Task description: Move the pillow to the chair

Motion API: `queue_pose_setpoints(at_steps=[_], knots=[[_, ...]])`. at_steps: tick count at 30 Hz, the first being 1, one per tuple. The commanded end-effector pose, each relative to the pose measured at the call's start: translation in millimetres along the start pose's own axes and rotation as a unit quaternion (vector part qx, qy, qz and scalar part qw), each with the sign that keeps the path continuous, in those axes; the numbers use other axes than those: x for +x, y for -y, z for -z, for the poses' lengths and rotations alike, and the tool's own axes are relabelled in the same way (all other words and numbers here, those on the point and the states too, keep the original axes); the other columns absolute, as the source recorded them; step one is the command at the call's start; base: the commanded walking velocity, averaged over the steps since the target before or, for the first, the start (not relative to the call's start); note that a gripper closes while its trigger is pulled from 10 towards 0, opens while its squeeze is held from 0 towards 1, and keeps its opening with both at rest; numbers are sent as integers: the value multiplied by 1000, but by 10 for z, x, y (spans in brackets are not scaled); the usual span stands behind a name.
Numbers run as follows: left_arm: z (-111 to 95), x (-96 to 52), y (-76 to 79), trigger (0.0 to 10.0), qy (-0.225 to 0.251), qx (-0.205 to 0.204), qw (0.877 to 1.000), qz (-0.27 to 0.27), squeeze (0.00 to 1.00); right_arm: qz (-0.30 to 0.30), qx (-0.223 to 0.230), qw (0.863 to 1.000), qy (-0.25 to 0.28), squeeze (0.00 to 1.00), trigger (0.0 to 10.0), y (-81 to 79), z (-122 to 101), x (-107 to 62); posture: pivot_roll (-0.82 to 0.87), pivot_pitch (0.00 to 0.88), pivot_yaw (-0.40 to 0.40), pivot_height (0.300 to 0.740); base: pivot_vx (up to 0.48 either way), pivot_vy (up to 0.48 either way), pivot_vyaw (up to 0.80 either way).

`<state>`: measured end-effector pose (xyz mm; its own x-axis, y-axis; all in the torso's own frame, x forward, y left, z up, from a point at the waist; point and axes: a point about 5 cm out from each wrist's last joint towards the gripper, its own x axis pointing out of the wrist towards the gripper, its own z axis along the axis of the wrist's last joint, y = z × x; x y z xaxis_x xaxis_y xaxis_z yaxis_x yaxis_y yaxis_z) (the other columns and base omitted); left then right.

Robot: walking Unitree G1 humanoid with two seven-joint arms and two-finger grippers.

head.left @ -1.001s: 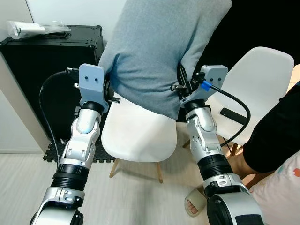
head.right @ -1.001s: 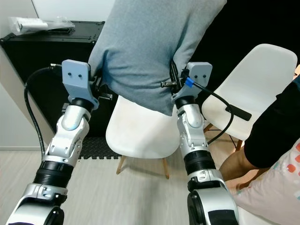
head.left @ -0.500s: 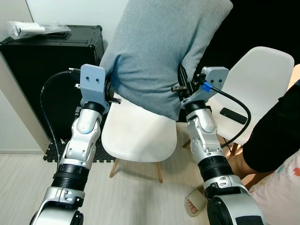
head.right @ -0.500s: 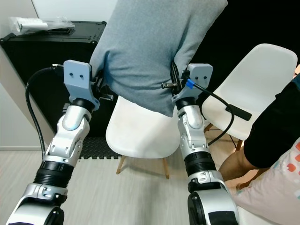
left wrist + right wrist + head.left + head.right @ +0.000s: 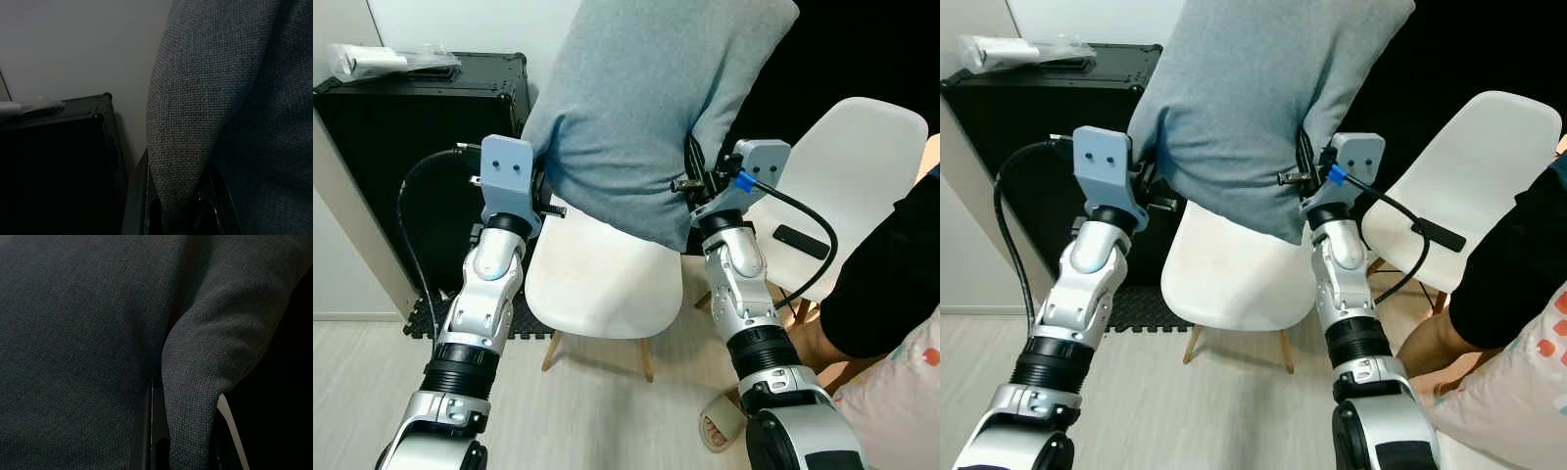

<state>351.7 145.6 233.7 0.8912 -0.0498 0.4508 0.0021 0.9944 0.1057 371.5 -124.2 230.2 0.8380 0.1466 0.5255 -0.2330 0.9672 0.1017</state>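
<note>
The big grey fabric pillow (image 5: 646, 108) hangs right above the white plastic chair (image 5: 602, 279), with a black hard case (image 5: 421, 147) to its left and a second white chair (image 5: 847, 166) to its right.

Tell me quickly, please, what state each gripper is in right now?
Left gripper: shut on a fold of the grey pillow.
Right gripper: shut on the pillow's other side.

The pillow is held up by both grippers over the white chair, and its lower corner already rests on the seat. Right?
Not quite. In the left eye view the pillow, pinched by the left gripper and right gripper, hangs above the white chair; its lower corner is clear of the seat.
</note>
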Motion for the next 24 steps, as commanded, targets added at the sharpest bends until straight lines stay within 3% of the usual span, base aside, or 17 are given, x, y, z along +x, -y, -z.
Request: queue_pose_setpoints(at_steps=[1,24], knots=[[-13,-29,-253,10000,6,5,998,-64,0,52,0,998,37,0,10000,218,-134,-6,3,63,-53,740,0,0,0],[9,-41,-257,10000,-1,2,998,-64,0,50,7,998,35,0,10000,198,-120,-15,-3,71,-50,740,0,0,0]])
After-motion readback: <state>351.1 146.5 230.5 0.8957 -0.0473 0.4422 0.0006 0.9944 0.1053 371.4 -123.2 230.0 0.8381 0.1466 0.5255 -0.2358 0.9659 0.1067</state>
